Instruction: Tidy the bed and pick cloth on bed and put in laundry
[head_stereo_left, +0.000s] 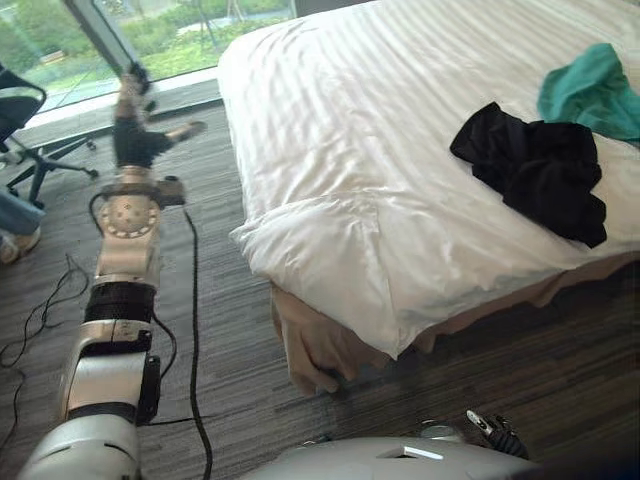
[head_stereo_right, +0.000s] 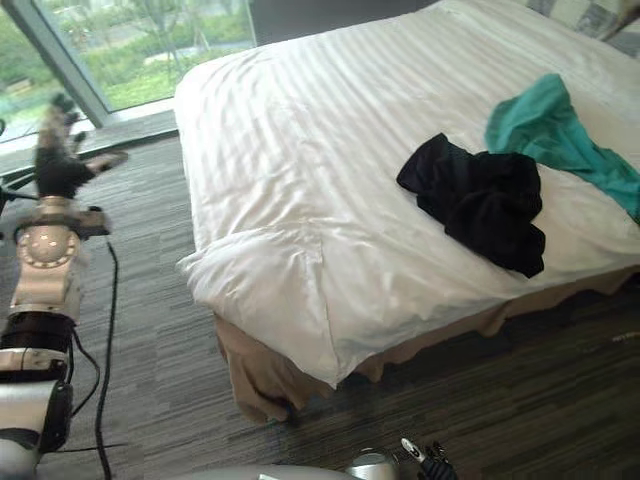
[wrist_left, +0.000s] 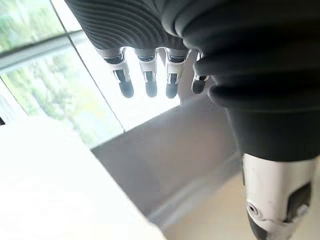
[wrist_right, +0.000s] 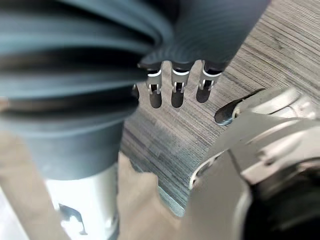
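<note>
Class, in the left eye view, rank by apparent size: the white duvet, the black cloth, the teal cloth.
1. white duvet
2. black cloth
3. teal cloth, though the edge cuts it off.

Matt black cloth (head_stereo_left: 540, 175) on smooth, striped white bed sheet (head_stereo_left: 350, 150)

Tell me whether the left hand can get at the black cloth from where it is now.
Probably not: the left hand is raised over the floor beside the bed, and the black cloth lies far across it. Nothing stands between them.
</note>
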